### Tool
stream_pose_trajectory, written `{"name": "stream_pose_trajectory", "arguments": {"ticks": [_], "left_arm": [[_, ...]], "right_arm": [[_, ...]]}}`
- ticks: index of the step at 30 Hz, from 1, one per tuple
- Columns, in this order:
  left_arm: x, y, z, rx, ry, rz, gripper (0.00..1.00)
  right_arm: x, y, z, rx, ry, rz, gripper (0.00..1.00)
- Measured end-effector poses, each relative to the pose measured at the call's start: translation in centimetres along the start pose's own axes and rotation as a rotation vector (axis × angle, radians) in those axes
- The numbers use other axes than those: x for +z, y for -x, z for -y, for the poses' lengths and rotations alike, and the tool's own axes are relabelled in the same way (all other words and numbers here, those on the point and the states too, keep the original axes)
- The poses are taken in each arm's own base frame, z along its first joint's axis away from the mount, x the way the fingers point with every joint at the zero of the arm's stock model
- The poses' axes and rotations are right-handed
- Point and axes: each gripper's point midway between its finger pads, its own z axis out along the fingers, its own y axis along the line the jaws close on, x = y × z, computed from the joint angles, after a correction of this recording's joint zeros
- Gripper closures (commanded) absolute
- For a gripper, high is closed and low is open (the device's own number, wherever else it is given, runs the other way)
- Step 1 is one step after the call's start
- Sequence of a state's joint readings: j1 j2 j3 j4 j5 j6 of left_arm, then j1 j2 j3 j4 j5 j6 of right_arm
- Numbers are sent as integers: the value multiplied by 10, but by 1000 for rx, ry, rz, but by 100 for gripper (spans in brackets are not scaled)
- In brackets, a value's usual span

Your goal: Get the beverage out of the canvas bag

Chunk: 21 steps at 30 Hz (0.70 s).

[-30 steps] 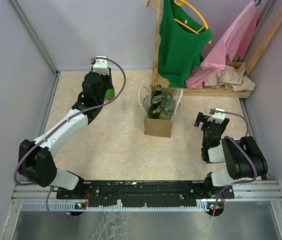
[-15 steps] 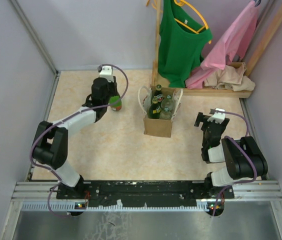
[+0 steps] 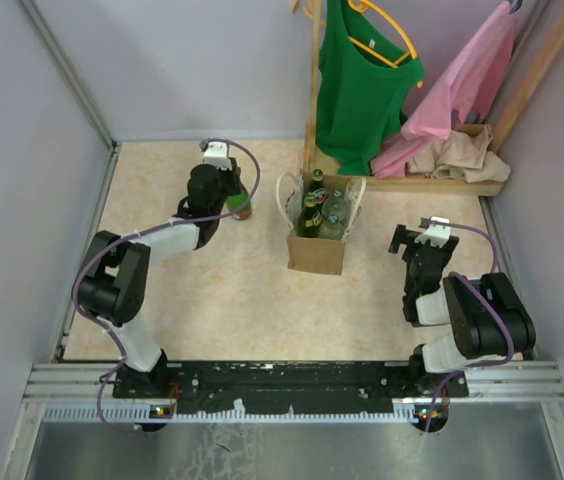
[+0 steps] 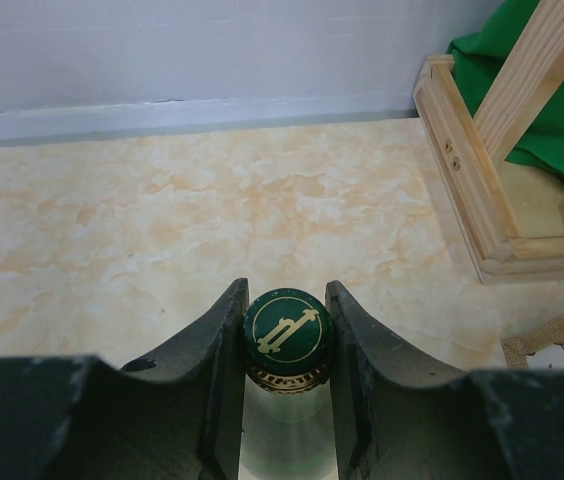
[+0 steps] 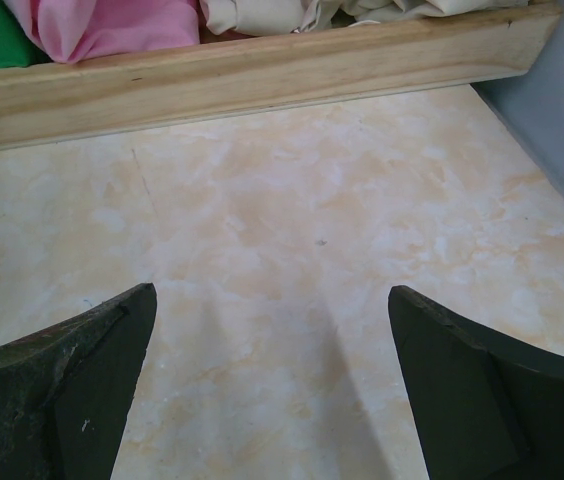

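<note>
Left wrist: left gripper (image 4: pixel 285 293) clamps beverage bottle (image 4: pixel 283 338).

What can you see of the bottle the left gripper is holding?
The bottle is green glass, with a dark green crimped cap bearing a gold emblem. From above, a reddish label shows low on its body. It stands upright, left of the canvas bag and apart from it. The left gripper is shut on it, one finger against each side of the cap. Whether its base touches the table cannot be told.
</note>
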State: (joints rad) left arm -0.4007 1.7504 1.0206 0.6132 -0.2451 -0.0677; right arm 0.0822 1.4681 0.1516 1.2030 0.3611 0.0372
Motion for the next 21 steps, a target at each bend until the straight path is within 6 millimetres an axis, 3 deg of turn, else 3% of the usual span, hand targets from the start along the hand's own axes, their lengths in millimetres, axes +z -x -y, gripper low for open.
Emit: {"name": "stream_pose_trajectory", "arguments": {"ticks": [4,6,11,12,13,16,21], "left_arm": [[-1,-2,-1,3,-3,25,94],[-2,-2,-1,8,-3,35,84],[-3,-2,-2,17,-4,50,28],[-3,2,-2,16,-5,64,9],[-3,7,-1,15,-7,83,1],[-2,18,0,7,-11,127,0],[-2,20,0,7,-13,132,0]], "right_arm": [[0,0,0,0,0,0,1],[0,0,0,0,0,0,1],[0,0,0,0,0,0,1],[0,0,0,0,0,0,1],[0,0,0,0,0,0,1],[0,0,0,0,0,0,1],[0,0,0,0,0,0,1]]}}
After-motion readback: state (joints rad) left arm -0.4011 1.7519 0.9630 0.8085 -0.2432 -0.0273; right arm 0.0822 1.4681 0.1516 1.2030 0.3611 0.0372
